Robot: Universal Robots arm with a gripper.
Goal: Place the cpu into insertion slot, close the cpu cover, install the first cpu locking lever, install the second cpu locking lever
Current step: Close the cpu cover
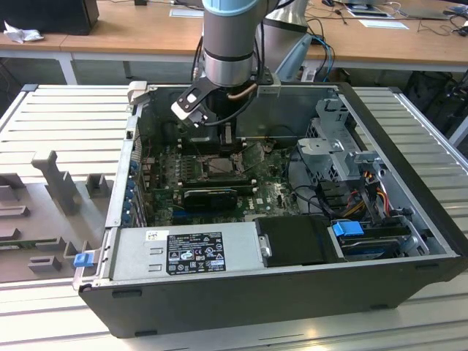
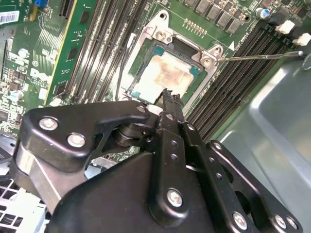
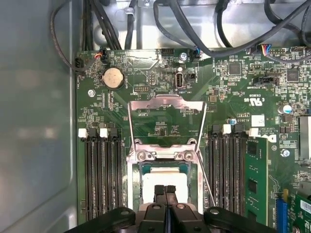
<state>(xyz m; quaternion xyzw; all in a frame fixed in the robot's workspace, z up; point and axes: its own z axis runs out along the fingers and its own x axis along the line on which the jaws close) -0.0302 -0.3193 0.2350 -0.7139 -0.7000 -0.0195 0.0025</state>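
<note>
From here I see the hand [image 3: 165, 189] clenched, its two fingertips pressed together with nothing between them, poised low over the cpu [image 3: 148, 187]. The cpu lies flat in the insertion slot [image 3: 145, 168], pale metal top facing up and its edges square with the slot's rim. Being square, it has no long axis to speak of. The cpu cover [image 3: 165, 103] is swung open, hinged at the slot's far edge. Its frame reaches away from the slot in line with the black memory slots [image 3: 99, 179] that run along both sides, and green board shows through its central opening. A thin locking lever [image 3: 206, 182] stands unlatched beside the slot, slanting off its rim. In the second wrist view the same lever [image 2: 257, 57] juts out across the memory slots. In the exterior view the arm comes down into the far part of the open computer case [image 1: 292, 292], which lies on the slatted worktop [image 1: 66, 110].
</note>
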